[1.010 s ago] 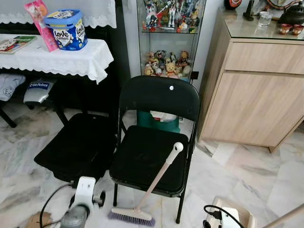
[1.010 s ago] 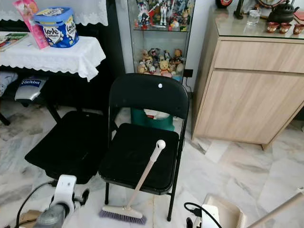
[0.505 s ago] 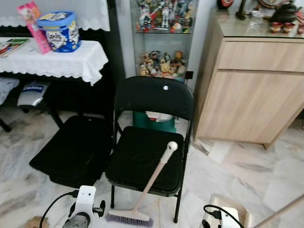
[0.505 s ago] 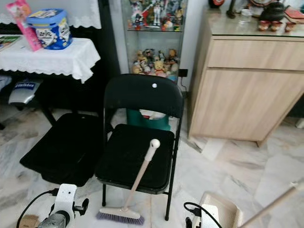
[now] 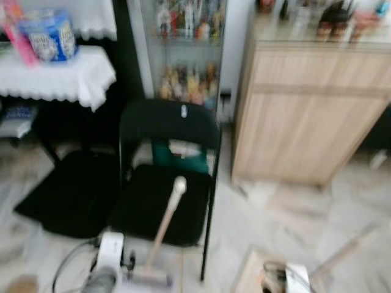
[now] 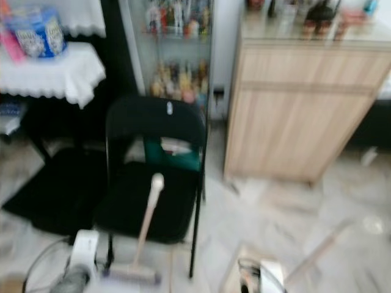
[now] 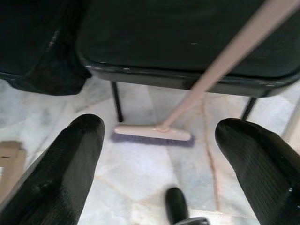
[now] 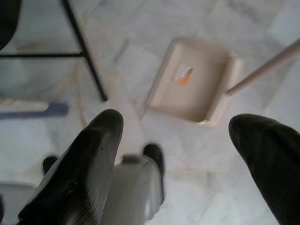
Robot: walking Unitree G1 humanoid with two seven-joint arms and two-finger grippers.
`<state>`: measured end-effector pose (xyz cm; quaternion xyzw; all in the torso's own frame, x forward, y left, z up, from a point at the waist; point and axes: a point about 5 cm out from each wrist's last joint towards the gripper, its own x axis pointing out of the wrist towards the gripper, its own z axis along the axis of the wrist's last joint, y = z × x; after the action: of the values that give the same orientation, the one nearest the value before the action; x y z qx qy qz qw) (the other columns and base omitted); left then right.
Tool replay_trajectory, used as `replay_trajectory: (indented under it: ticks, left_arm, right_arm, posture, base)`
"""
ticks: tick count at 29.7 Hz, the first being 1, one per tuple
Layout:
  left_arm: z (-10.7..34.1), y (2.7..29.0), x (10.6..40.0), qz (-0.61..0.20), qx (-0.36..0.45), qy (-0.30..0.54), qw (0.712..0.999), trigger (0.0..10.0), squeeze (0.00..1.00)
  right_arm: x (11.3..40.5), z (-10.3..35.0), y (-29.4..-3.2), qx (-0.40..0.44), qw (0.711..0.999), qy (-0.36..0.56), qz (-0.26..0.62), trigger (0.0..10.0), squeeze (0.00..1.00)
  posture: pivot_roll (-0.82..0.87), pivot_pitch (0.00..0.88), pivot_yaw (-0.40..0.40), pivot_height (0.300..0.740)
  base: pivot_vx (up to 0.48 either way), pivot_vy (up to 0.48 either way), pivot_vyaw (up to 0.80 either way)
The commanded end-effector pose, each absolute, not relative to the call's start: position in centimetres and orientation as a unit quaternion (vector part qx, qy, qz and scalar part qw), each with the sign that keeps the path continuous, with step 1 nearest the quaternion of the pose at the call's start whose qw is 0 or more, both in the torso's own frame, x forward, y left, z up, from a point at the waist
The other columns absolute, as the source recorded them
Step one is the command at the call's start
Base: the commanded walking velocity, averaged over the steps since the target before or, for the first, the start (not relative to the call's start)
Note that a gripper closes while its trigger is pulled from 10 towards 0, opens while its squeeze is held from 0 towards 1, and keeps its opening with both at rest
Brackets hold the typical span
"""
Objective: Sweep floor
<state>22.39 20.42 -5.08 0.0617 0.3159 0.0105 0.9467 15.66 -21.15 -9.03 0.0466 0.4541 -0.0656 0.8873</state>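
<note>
Landmark: black folding chair (image 5: 165, 177) on the pale marble floor (image 5: 293, 213); head views are blurred.
Broom (image 5: 164, 229): leans against the chair's front edge, its pale handle sloping up over the seat and its rounded tip above the cushion; the head with purple bristles (image 7: 152, 136) sits on the floor just before the chair's front legs.
Dustpan (image 8: 194, 84): beige, lying flat on the floor beside the chair on the robot's right, something orange inside it, its long pale handle slanting away from the chair.
Left gripper (image 7: 159, 154): well above the floor in front of the chair, fingers spread wide and holding nothing, the broom head seen between them, clear of both.
Right gripper (image 8: 187, 154): above the floor to the right of the chair, fingers parted and empty, the dustpan beyond them, untouched.
Wooden cabinet (image 5: 305, 110): stands to the right of the chair, against the wall.
Glass display case (image 5: 180, 49): behind the chair, full of small figures.
Table with white cloth (image 5: 55, 73): behind and to the left of the chair, a blue tub (image 5: 46, 36) on it.
</note>
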Motion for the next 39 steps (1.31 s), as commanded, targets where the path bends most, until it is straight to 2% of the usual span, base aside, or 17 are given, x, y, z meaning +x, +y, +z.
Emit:
replay_trajectory:
  ticks: [1, 6, 7, 13, 18, 21, 22, 23, 24, 30, 39]
  left_arm:
    - [-5.0, 21.4, 22.2, 0.027, 0.061, 0.315, 0.947, 10.0, 0.0]
    - [-4.3, 21.8, 22.8, 0.044, 0.059, 0.289, 0.955, 10.0, 0.0]
    - [-3.7, 21.8, 23.5, 0.049, 0.045, 0.263, 0.962, 10.0, 0.0]
    - [-2.4, 21.3, 25.1, 0.033, 0.037, 0.225, 0.973, 10.0, 0.0]
    - [-0.2, 18.6, 27.3, -0.084, 0.016, 0.16, 0.983, 10.0, 0.0]
    - [1.1, 17.7, 28.3, -0.114, 0.016, 0.125, 0.985, 10.0, 0.0]
    - [1.4, 17.5, 28.6, -0.119, 0.016, 0.117, 0.986, 10.0, 0.57]
    - [1.9, 17.3, 28.9, -0.126, 0.016, 0.106, 0.986, 10.0, 0.9]
    - [2.2, 17.1, 29.2, -0.13, 0.016, 0.099, 0.986, 10.0, 1.0]
    - [3.8, 16.0, 30.4, -0.159, 0.015, 0.065, 0.985, 10.0, 1.0]
    - [3.9, 15.2, 30.4, -0.191, 0.013, 0.066, 0.979, 10.0, 1.0]
  right_arm:
    - [15.7, -9.2, -20.4, 0.049, 0.887, 0.455, -0.059, 10.0, 0.0]
    - [15.9, -9.1, -20.3, 0.048, 0.888, 0.454, -0.058, 10.0, 0.0]
    - [15.9, -9.0, -20.7, 0.047, 0.888, 0.453, -0.06, 10.0, 0.0]
    - [15.8, -8.9, -21.4, 0.045, 0.888, 0.453, -0.063, 10.0, 0.0]
    - [15.6, -9.0, -21.5, 0.045, 0.887, 0.455, -0.063, 10.0, 0.0]
    - [15.6, -9.1, -21.0, 0.045, 0.887, 0.455, -0.06, 10.0, 0.0]
    - [15.6, -9.1, -20.9, 0.045, 0.887, 0.455, -0.059, 10.0, 0.0]
    - [15.6, -9.1, -20.9, 0.045, 0.887, 0.456, -0.059, 10.0, 0.0]
    - [15.6, -9.1, -20.8, 0.045, 0.887, 0.456, -0.058, 10.0, 0.0]
    - [15.6, -9.1, -20.6, 0.05, 0.887, 0.454, -0.061, 10.0, 0.0]
    - [15.3, -9.3, -20.3, 0.059, 0.885, 0.456, -0.075, 10.0, 0.0]
  posture:
    - [-0.03, 0.017, -0.002, 0.74]
    - [-0.03, 0.017, -0.002, 0.74]
    - [-0.03, 0.018, -0.003, 0.74]
    - [-0.03, 0.018, -0.003, 0.74]
    - [-0.03, 0.016, -0.001, 0.74]
    - [-0.03, 0.016, -0.001, 0.74]
    - [-0.03, 0.014, 0.001, 0.74]
    - [-0.03, 0.014, 0.001, 0.74]
    - [-0.03, 0.013, 0.003, 0.74]
    - [-0.06, 0.007, 0.025, 0.74]
    - [-0.08, 0.003, 0.053, 0.74]
  base:
    - [0.0, 0.0, 0.0]
    - [0.0, 0.0, 0.0]
    - [0.0, 0.0, 0.0]
    - [0.0, 0.0, 0.0]
    - [0.0, 0.0, 0.0]
    - [0.0, 0.0, 0.0]
    - [0.0, 0.0, 0.0]
    - [0.0, 0.0, 0.0]
    - [0.0, 0.0, 0.0]
    - [0.0, 0.0, 0.0]
    - [0.0, 0.0, 0.0]
